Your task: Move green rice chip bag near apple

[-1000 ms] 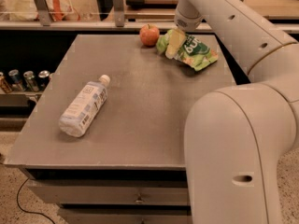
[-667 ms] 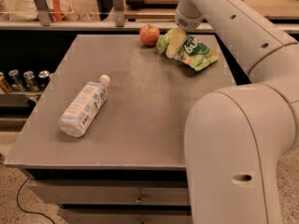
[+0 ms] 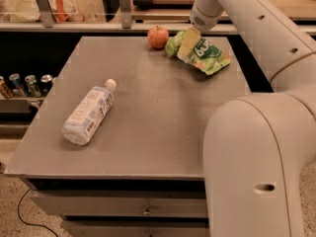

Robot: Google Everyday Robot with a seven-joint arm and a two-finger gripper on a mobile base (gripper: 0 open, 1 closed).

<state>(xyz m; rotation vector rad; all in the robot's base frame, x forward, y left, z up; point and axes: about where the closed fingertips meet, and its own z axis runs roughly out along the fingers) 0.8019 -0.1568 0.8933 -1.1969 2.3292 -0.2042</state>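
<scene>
I am looking down at a grey worktop (image 3: 148, 132) from beyond its front edge, with my robot's large cream arm (image 3: 256, 147) filling the right side of the view and reaching up and over to the far right corner. There the gripper (image 3: 187, 44) is over the green rice chip bag (image 3: 207, 56), its pale tip lying over the bag's left end. It is not clamped on the bag, but from this angle I cannot tell whether it is resting against it. The bag is a crinkled light-green pouch lying on the worktop near the back edge, its right end pointing toward the right-hand edge. The apple (image 3: 158, 36), small, round and orange-red, sits just beside the bag's left end at the back of the worktop; I cannot tell whether the two touch. Well apart from both, on the left half, a clear plastic bottle (image 3: 89, 113) with a white cap lies on its side, cap pointing toward the back. A row of drink cans (image 3: 24, 84) stands on a dark shelf to the left, below the worktop.
</scene>
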